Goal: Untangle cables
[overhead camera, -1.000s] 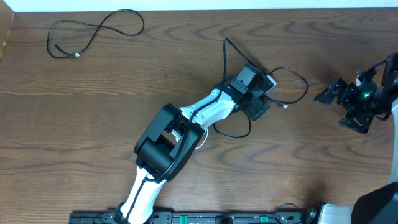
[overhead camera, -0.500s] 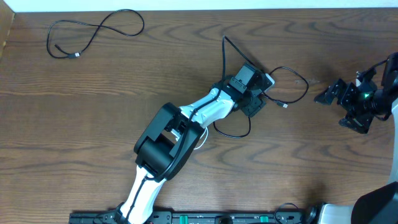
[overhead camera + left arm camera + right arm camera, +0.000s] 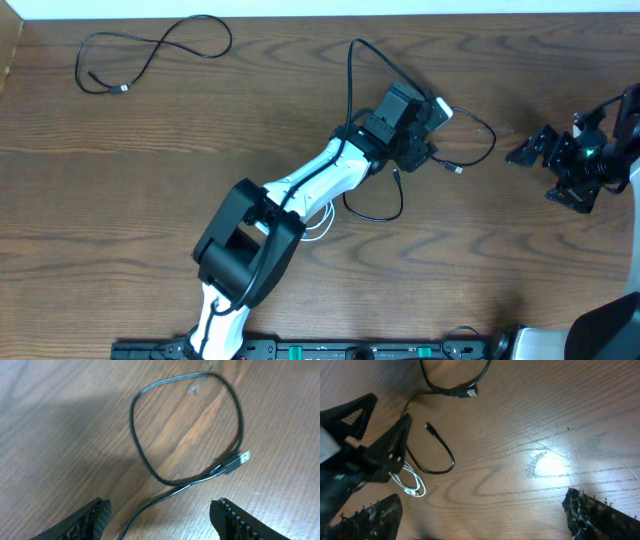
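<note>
One long black cable [image 3: 350,75] runs under the left wrist, loops to the right [image 3: 492,140] and curls below the arm. My left gripper [image 3: 432,135] is over this cable. In the left wrist view its jaws [image 3: 161,510] are wide apart with the black cable [image 3: 150,470] running between them, and a loop with a USB plug [image 3: 239,460] lies beyond. A second black cable [image 3: 150,55] lies apart at the far left. The white coil [image 3: 322,225] peeks out beside the left arm and shows in the right wrist view [image 3: 410,482]. My right gripper [image 3: 540,175] is open and empty [image 3: 485,515].
The left arm [image 3: 250,240] stretches diagonally from the near edge across the table's middle. The right arm stands at the right edge. Bare wood lies between the right gripper and the cable loop. A pale wall edge runs along the far side.
My left gripper has moved toward the far side, and the arm's own lead has moved with it. The left elbow shifted left. The right arm has not moved.
</note>
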`<state>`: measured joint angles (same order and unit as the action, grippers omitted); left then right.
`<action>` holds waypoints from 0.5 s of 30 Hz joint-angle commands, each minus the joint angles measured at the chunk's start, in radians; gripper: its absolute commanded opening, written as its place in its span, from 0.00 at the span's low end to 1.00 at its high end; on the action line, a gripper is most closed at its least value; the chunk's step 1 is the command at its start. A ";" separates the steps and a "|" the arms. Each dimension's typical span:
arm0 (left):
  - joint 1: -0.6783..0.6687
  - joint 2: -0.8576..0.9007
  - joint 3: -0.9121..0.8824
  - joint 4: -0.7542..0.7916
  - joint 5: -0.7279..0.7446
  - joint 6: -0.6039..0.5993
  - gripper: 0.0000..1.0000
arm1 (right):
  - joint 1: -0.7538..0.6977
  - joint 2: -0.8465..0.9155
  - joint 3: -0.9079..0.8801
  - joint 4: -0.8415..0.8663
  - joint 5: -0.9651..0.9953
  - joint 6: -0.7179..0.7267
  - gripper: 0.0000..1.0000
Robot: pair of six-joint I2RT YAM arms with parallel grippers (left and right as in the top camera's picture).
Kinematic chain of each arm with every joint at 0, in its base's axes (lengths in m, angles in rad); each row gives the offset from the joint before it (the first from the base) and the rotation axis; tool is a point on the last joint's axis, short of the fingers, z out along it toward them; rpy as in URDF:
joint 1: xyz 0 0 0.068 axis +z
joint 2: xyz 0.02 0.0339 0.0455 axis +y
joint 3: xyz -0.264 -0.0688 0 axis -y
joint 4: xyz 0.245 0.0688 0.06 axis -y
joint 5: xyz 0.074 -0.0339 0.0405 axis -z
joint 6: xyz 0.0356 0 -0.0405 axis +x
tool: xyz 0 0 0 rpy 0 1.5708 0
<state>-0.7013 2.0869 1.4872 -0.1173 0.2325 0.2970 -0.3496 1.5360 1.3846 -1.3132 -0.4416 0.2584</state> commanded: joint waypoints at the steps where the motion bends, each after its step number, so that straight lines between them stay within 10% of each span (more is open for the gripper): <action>1: 0.029 0.061 0.001 0.025 -0.017 0.024 0.69 | -0.002 -0.013 0.005 -0.004 -0.013 -0.013 0.99; 15: 0.060 0.136 0.000 0.023 0.032 0.016 0.68 | -0.002 -0.013 0.005 -0.028 -0.013 -0.028 0.99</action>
<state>-0.6388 2.2032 1.4872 -0.0864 0.2356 0.3111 -0.3496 1.5360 1.3846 -1.3384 -0.4419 0.2478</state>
